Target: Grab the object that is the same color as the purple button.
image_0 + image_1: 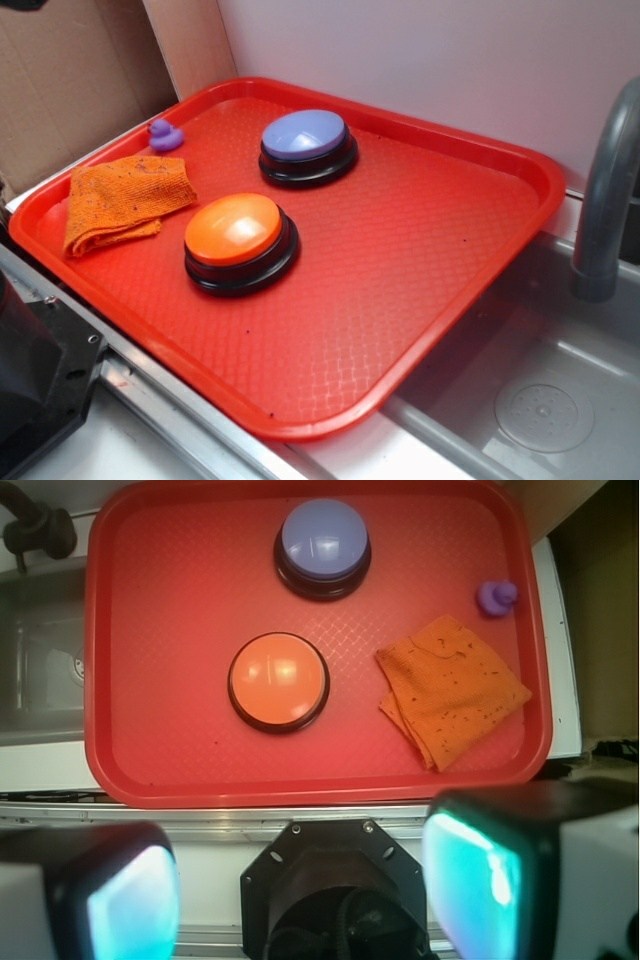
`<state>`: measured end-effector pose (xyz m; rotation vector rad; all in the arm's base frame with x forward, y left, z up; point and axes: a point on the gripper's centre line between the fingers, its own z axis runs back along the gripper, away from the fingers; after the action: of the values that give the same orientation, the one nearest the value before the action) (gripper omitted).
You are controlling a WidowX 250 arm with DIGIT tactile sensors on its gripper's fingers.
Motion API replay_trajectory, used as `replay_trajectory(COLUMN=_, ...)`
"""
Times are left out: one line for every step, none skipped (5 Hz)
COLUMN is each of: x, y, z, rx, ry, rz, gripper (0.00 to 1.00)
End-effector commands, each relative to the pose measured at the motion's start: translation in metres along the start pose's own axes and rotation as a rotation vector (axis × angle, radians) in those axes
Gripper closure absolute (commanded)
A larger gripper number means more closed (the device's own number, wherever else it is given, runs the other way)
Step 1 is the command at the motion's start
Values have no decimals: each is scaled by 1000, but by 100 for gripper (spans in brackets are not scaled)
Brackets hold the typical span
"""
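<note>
A tiny glossy purple duck (165, 135) (496, 597), the object, stands at the far left corner of the red tray (420, 280) (170, 630), just beyond the orange cloth. The purple button (305, 140) (323, 542), a lavender dome on a black base, sits toward the tray's back. In the wrist view my gripper (300, 890) hangs high above the tray's near edge, open, with its two fingers (475, 880) wide apart and nothing between them. It is far from the duck. The exterior view does not show the gripper.
An orange-topped button (238, 235) (278, 677) sits mid-tray. A folded orange cloth (120, 200) (450, 688) lies beside the duck. A grey sink (540, 390) and faucet (605, 200) adjoin the tray. Cardboard (70, 70) backs the left. The black robot base (340, 900) is below.
</note>
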<state>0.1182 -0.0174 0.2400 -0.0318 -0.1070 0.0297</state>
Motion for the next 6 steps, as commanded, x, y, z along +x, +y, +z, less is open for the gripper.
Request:
replay_trajectory(x=0, y=0, z=0, rx=0, ry=0, rz=0, gripper=0)
replay_trajectory(x=16, y=20, z=-17, rx=-17, ry=-41, rz=241, gripper=0)
replay_trajectory(x=27, y=42, z=-35, rx=15, ry=-109, rz=485, gripper=0)
replay_trajectory(x=42, y=65, z=-56, rx=120, ry=-195, rz=719, gripper=0)
replay_trajectory(x=56, y=90, z=-72, rx=199, ry=-298, rz=929, gripper=0)
replay_trajectory(x=80, y=131, z=-108, rx=323, ry=-379, rz=1150, gripper=0)
